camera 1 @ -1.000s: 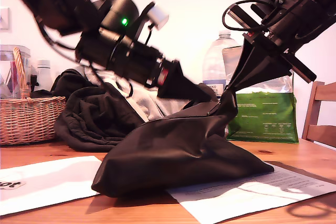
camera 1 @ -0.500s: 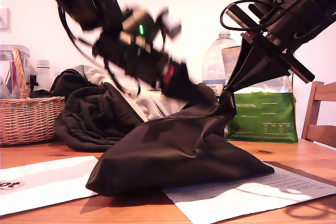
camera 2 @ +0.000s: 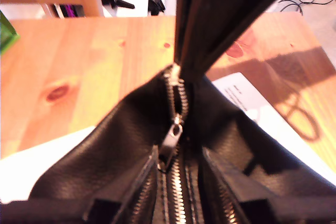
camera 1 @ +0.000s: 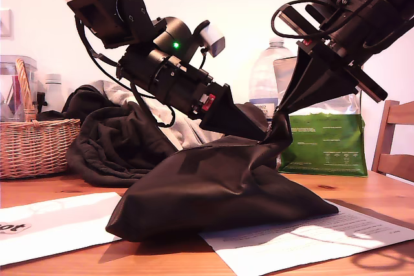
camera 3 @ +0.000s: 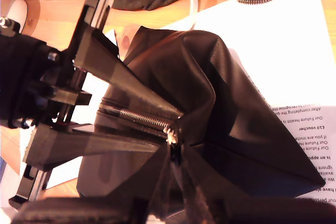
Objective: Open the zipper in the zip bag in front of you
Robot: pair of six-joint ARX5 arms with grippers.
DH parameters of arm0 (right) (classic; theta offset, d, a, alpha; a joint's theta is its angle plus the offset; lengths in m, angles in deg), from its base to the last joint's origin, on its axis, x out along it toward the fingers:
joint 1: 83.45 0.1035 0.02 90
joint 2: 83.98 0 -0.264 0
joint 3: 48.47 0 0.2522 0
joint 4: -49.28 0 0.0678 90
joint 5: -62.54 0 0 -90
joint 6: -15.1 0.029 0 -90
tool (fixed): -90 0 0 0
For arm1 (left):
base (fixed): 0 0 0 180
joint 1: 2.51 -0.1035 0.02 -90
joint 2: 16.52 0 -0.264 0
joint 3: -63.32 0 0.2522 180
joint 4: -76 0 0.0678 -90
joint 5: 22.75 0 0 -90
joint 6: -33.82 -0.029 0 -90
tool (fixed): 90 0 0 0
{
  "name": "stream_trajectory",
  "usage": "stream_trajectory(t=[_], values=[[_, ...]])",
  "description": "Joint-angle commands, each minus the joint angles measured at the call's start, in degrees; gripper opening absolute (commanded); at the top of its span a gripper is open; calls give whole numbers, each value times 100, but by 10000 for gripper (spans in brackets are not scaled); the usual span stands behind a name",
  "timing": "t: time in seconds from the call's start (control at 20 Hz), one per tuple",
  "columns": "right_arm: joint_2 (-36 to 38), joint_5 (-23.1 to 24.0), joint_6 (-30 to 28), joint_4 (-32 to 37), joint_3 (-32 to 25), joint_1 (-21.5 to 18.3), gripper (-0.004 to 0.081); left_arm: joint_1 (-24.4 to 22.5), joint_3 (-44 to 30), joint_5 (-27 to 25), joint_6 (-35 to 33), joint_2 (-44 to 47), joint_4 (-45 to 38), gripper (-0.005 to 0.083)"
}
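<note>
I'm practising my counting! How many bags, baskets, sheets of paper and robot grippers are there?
Bags: 2, the zip bag and the green pouch
Baskets: 1, the wicker basket
Sheets of paper: 2, the first paper sheet and the second paper sheet
Grippers: 2, my first gripper and my second gripper
Total: 7

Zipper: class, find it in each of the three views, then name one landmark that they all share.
Exterior view: a short strip of the teeth shows at the top of the zip bag.
First wrist view: the zipper runs mid-picture towards my second tool.
Second wrist view: the zipper lies between the fingers of my first tool.
Shared landmark: the bag's raised peak, pinched by my second tool.
</note>
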Motion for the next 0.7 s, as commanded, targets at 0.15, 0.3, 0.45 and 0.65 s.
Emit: stream_trajectory(t=[0.15,0.3,0.45,0.65], values=[[-26,-48,-17,-2,-7,61,-13,44,33,35,-35,-170,-131,236],[-26,-50,-17,-4,-7,61,-12,98,33,2,-37,-256,-129,235],[-26,-55,-17,-4,-7,61,-12,96,33,-55,-37,-262,-181,177],[-26,-195,-15,-2,-7,61,-12,96,33,-293,-39,-262,-170,142]])
